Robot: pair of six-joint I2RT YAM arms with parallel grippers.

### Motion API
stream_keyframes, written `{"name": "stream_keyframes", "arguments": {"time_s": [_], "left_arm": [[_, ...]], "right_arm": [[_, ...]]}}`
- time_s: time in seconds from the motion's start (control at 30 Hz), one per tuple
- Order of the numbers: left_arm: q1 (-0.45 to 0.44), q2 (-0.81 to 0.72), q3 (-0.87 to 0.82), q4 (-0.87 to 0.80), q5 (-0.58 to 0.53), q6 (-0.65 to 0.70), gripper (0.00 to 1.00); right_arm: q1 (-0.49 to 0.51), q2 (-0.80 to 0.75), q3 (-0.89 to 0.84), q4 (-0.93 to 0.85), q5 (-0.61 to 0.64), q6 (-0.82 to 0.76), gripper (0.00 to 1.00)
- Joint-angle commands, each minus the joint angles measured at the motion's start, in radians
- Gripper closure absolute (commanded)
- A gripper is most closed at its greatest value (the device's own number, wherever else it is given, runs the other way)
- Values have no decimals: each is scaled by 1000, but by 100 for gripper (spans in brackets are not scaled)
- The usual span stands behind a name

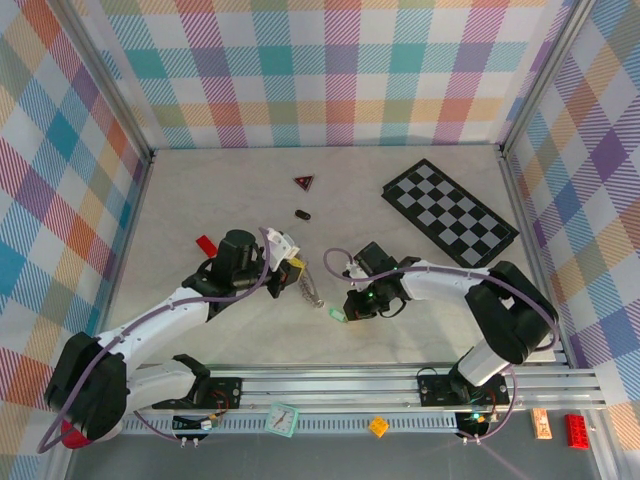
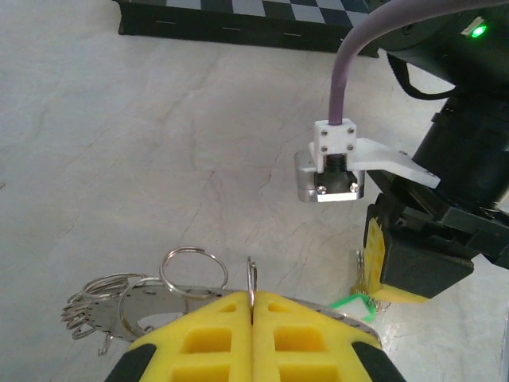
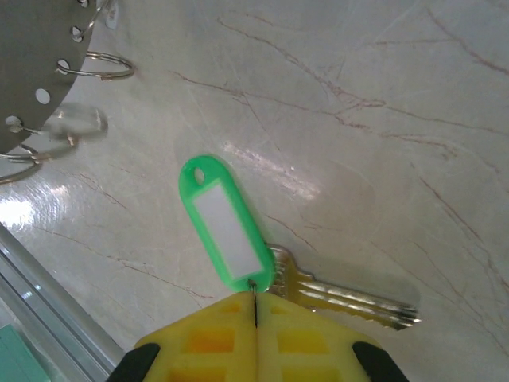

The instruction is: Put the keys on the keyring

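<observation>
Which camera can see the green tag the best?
The right wrist view: the whole green tag shows, white label and all, next to a key. The left wrist view catches just its edge; the top external view shows a tiny green speck.

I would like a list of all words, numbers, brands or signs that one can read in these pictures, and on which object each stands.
No text can be read anywhere in these views.
On the green key tag, the white label is blank.
On the dark red triangle, any marking is too small to read.
The chequered board has plain squares and no letters.
</observation>
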Motion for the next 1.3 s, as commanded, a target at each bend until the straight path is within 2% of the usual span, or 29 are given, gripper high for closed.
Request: {"name": "stream_keyframes", "arguments": {"time_s": [0.0, 0.23, 0.47, 0.83, 1.13, 1.27], "left_arm": [[-9, -3, 26, -20, 36, 48, 100], [-11, -13, 30, -42, 24, 64, 100], [-11, -10, 33, -49, 23, 71, 100], [-12, -6, 36, -47, 27, 72, 100], [-12, -6, 36, -46, 30, 72, 100], [-12, -9, 38, -51, 26, 73, 100]], "right_arm": [[-7, 12, 27, 2, -33, -19, 94], [-7, 21, 31, -6, -39, -25, 80], [-7, 37, 42, -21, -35, -34, 79], [-8, 39, 51, -60, -23, -51, 86], [-7, 44, 65, -86, -38, -78, 100], [-8, 41, 68, -93, -41, -85, 100]]}}
